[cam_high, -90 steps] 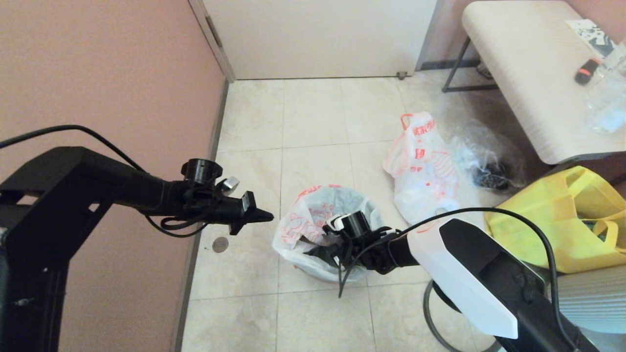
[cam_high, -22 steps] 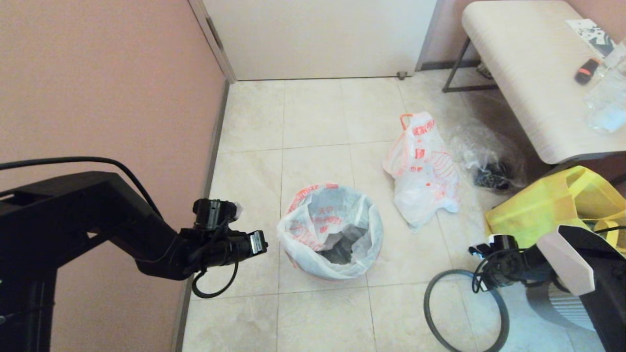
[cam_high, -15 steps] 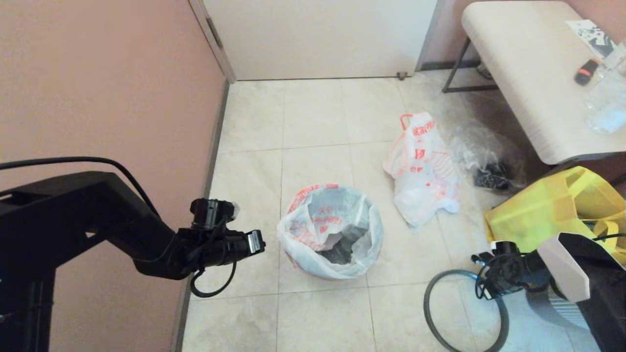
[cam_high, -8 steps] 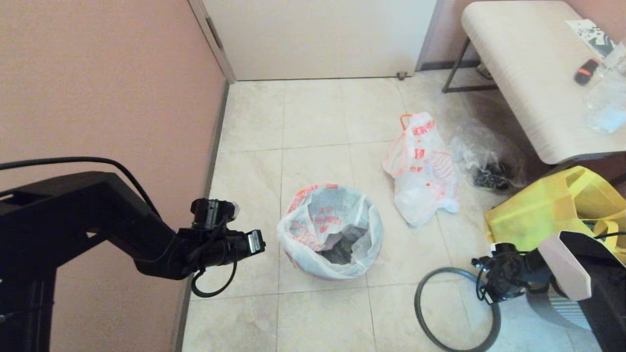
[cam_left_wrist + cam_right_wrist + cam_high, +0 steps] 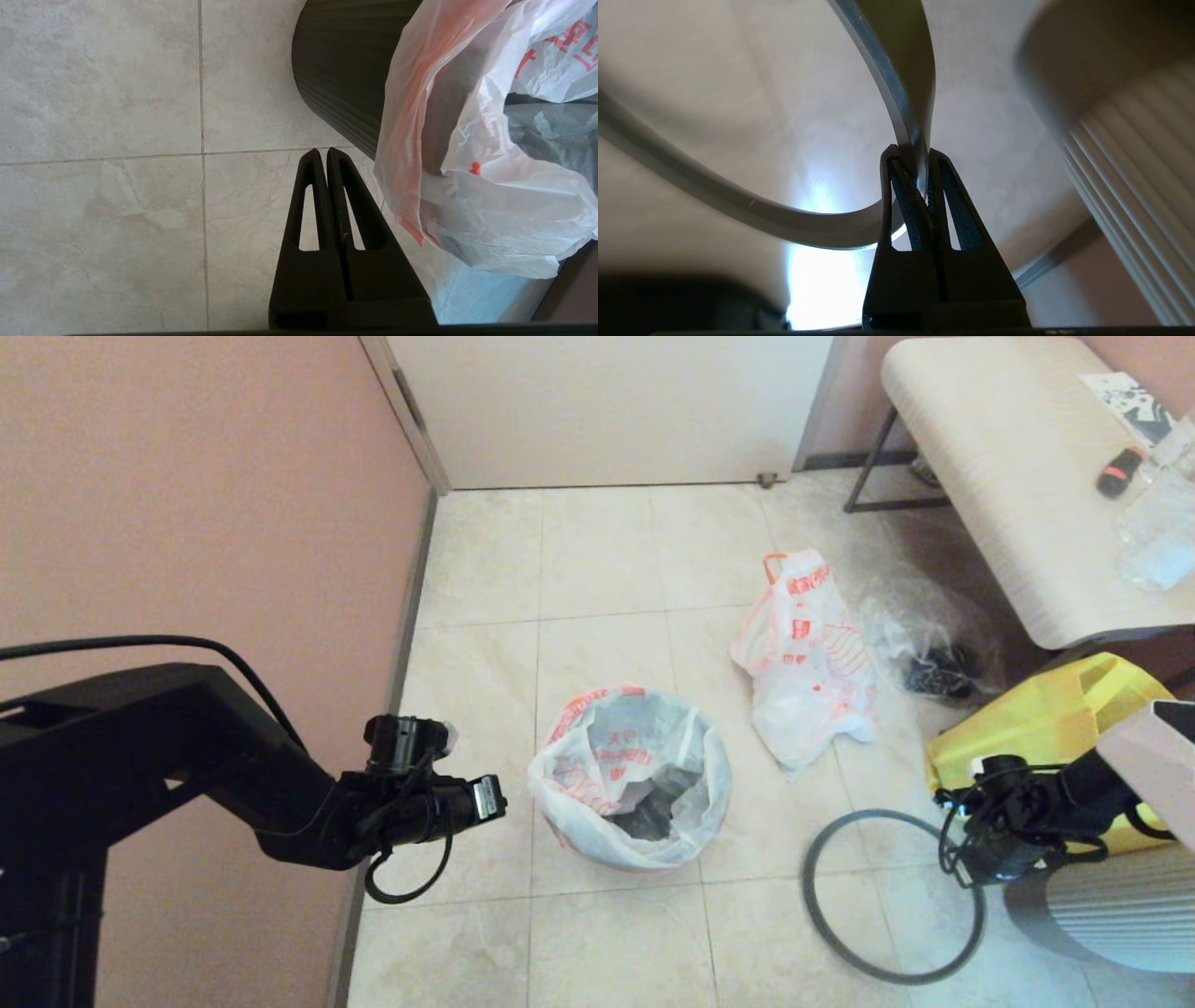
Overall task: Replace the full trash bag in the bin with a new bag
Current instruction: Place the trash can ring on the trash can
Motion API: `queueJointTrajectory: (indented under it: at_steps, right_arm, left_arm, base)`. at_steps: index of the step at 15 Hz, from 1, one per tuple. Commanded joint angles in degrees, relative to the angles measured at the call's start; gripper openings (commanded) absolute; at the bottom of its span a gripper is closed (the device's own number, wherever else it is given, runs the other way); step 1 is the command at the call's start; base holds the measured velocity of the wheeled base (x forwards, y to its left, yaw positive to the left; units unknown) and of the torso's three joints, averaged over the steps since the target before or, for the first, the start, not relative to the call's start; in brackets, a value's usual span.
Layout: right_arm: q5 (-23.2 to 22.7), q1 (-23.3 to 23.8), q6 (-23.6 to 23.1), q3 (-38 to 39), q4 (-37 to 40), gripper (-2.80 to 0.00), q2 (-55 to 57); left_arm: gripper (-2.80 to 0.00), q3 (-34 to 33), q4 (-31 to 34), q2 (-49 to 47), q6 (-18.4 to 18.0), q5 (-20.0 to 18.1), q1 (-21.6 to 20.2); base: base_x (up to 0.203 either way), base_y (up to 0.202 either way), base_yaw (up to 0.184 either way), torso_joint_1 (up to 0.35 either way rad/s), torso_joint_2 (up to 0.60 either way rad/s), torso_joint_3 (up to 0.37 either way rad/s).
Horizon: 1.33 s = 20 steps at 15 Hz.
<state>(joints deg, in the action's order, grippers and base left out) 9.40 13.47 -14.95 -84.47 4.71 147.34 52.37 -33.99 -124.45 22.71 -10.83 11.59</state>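
New bag (image 5: 627,775): centre of the frame, draped in and over the bin (image 5: 341,84); thin, white, pink-banded mouth, surely soft and slippery.
Full trash bag (image 5: 810,658): right of centre on the floor, lumpy, orange print; probably light, best taken by its loop handles.
Grey ring (image 5: 892,896): lower right, stiff, thin; I judged it must be pressed over the bag mouth.
Right end effector (image 5: 909,161): pinched closed on the grey ring.
Left end effector (image 5: 322,156): fingers together, empty, just beside the bin.

My black bin (image 5: 341,74) wore a white, orange-red printed bag (image 5: 631,775); the ring (image 5: 892,896) was grey, the tote (image 5: 1046,728) yellow.
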Motion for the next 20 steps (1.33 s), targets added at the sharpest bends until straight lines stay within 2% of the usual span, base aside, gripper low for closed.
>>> queueJointTrajectory:
  at_steps: [1,4,8,11,12,15,17,20]
  right_arm:
    - [0.07,-1.26,1.42,8.17,-0.06,-2.80,-15.16]
    - [1.05,-3.55,3.72,13.00,1.47,-2.80,-29.04]
    - [2.18,-6.89,6.14,14.02,9.00,-2.80,-45.13]
    - [1.70,-11.17,11.41,12.38,17.04,-2.80,-54.10]
    - [-0.08,-12.31,13.37,10.81,20.79,-2.80,-55.81]
    - [-5.91,-15.69,19.65,6.11,25.78,-2.80,-55.15]
    - [-7.60,-19.39,22.73,4.09,26.10,-2.80,-52.06]
    - [-8.42,-26.37,26.80,-0.49,26.12,-2.80,-45.25]
  left_arm:
    - [-2.80,0.01,-0.20,0.00,0.14,-0.07,0.01]
    - [-2.80,0.19,-0.29,0.17,0.32,-0.15,-0.43]
    - [-2.80,-0.01,-0.20,0.29,0.14,-0.16,-0.34]
    - [-2.80,0.10,-0.20,0.26,0.14,-0.07,-0.43]
    - [-2.80,0.20,-0.22,0.36,0.23,-0.07,-0.53]
    - [-2.80,0.01,-0.21,2.62,0.40,-0.86,-2.05]
    - [-2.80,-0.39,-0.20,4.08,0.40,-2.08,-2.27]
    - [-2.80,0.85,0.47,7.77,0.37,-1.92,-2.19]
  base:
    - [0.000,0.000,0.000,0.000,0.00,0.000]
    - [0.000,0.000,0.000,0.000,0.00,0.000]
    - [0.000,0.000,0.000,0.000,0.00,0.000]
    - [0.000,0.000,0.000,0.000,0.00,0.000]
    - [0.000,0.000,0.000,0.000,0.00,0.000]
    - [0.000,0.000,0.000,0.000,0.00,0.000]
    - [0.000,0.000,0.000,0.000,0.00,0.000]
    - [0.000,0.000,0.000,0.000,0.00,0.000]
